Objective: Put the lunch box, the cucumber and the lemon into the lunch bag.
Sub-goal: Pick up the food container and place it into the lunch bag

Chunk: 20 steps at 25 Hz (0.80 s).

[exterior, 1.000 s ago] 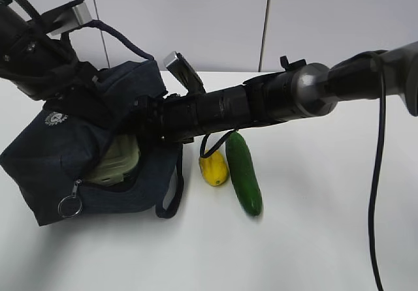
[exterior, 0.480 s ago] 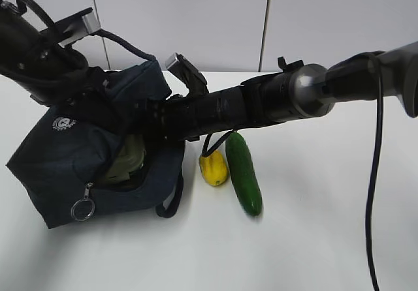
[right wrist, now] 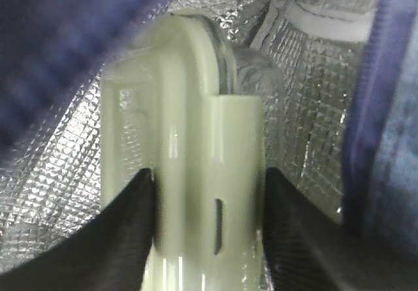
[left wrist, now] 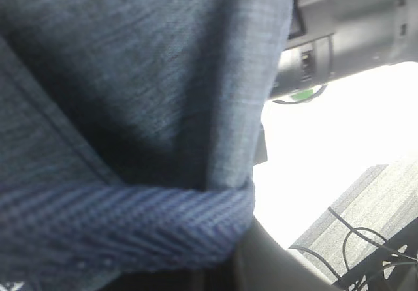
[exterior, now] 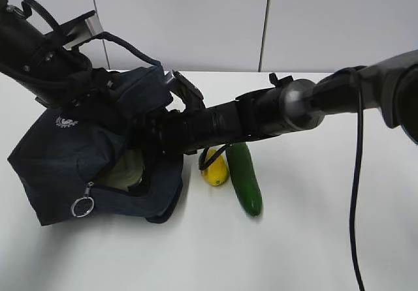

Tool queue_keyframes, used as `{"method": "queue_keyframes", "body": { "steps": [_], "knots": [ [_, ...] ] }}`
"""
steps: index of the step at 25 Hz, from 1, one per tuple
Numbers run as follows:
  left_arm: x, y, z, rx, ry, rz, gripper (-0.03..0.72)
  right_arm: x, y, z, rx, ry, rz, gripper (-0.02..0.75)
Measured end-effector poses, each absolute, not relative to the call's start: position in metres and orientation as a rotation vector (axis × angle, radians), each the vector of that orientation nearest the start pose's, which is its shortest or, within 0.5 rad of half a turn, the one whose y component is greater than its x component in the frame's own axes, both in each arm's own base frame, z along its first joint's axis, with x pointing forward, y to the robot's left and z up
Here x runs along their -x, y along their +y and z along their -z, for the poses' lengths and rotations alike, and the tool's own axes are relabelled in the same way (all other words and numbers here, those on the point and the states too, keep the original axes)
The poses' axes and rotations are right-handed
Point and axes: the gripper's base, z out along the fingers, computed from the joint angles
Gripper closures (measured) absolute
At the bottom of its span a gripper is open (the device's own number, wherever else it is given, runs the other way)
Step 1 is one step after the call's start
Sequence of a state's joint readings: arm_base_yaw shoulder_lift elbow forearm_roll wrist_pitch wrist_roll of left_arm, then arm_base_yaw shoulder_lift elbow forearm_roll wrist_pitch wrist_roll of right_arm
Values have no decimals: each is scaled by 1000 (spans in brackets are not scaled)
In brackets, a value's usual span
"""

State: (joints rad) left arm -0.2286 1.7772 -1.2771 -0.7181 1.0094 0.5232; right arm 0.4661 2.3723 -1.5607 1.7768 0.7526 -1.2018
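The navy lunch bag [exterior: 59, 164] lies tilted at the left with its zipped side open. My left gripper [exterior: 98, 85] holds its top up; in the left wrist view the woven handle [left wrist: 130, 226] lies across the jaws, which are mostly hidden. My right gripper [right wrist: 209, 193] reaches across into the opening and is shut on the sage-green lid edge of the lunch box [right wrist: 196, 141], inside the silver lining. The box shows pale green in the opening [exterior: 126, 170]. The yellow lemon [exterior: 215, 170] and the dark green cucumber [exterior: 245, 180] lie side by side on the table, right of the bag.
The bag's metal ring pull [exterior: 82, 206] hangs at its front. My right arm [exterior: 261, 115] spans the table above the lemon and the cucumber's far end. A black cable [exterior: 356, 193] hangs at the right. A white wall stands behind the table.
My right gripper has pushed the lunch box deeper into the bag, so less of it shows. The bag has shifted and tilted a little, and the left arm has moved slightly right.
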Motion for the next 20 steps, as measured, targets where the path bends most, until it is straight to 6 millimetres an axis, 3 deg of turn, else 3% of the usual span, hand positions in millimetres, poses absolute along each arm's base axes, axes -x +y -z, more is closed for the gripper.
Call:
{"method": "queue_keyframes", "body": {
  "steps": [6, 16, 20],
  "knots": [
    [-334, -130, -238, -556, 2723, 871, 696, -410, 276, -106, 291, 2264, -1422, 378],
    [-334, -130, -238, -560, 2724, 867, 696, -407, 278, -112, 325, 2229, -1514, 260],
    [-333, -131, -238, -569, 2731, 874, 696, -410, 261, -115, 382, 2252, -1527, 259]
  ]
}}
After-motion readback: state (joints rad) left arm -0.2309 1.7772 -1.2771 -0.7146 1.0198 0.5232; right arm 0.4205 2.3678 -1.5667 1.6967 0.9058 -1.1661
